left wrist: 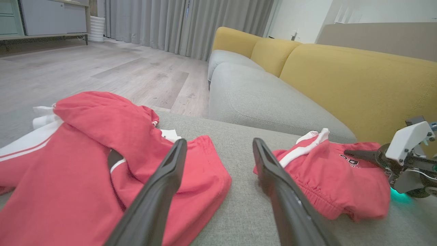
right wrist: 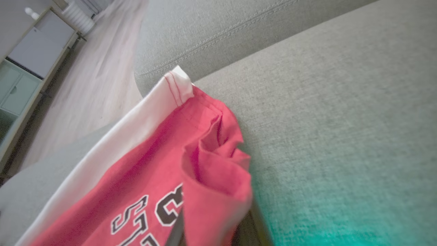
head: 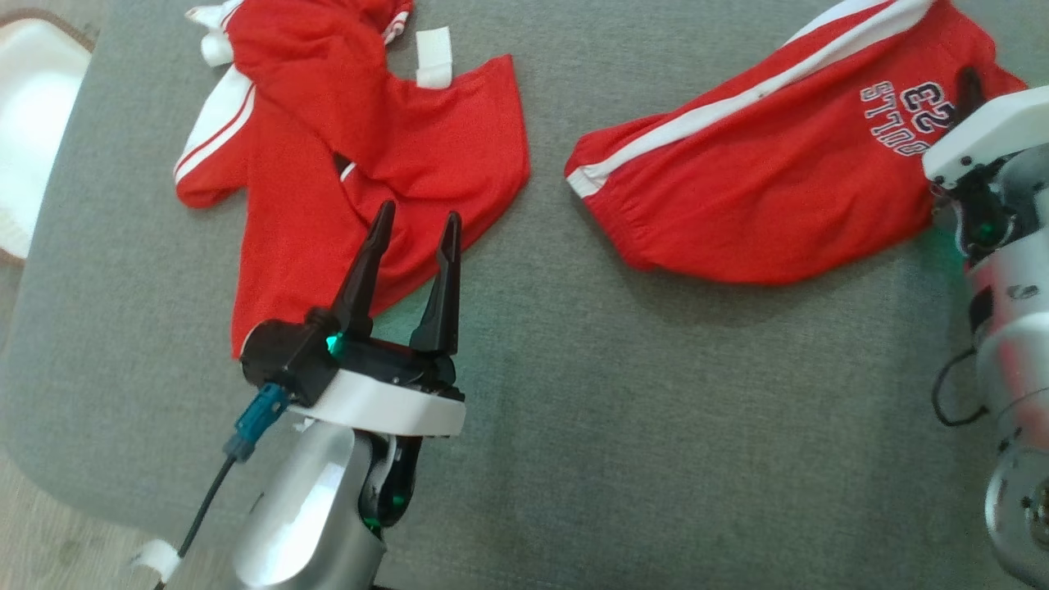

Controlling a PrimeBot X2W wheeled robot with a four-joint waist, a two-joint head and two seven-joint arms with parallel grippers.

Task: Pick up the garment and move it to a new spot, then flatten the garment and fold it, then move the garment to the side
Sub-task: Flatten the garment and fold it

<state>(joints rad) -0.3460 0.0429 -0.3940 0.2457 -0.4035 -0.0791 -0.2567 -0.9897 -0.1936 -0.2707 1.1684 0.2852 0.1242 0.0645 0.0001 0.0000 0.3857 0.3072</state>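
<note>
Pinching the lettered garment at its right end, the right gripper is closed tight on a fold of the red cloth.
The lettered garment lies on the right part of the gray cushion, with a white stripe along its far side and the letters near the gripper; in the right wrist view a red fold is squeezed between the two dark fingers; the left gripper is wide open and holds nothing, its tips over the near part of a second red garment; that one lies crumpled on the left part of the cushion, with bare cushion between the two; a yellow sofa stands beyond the far side.
</note>
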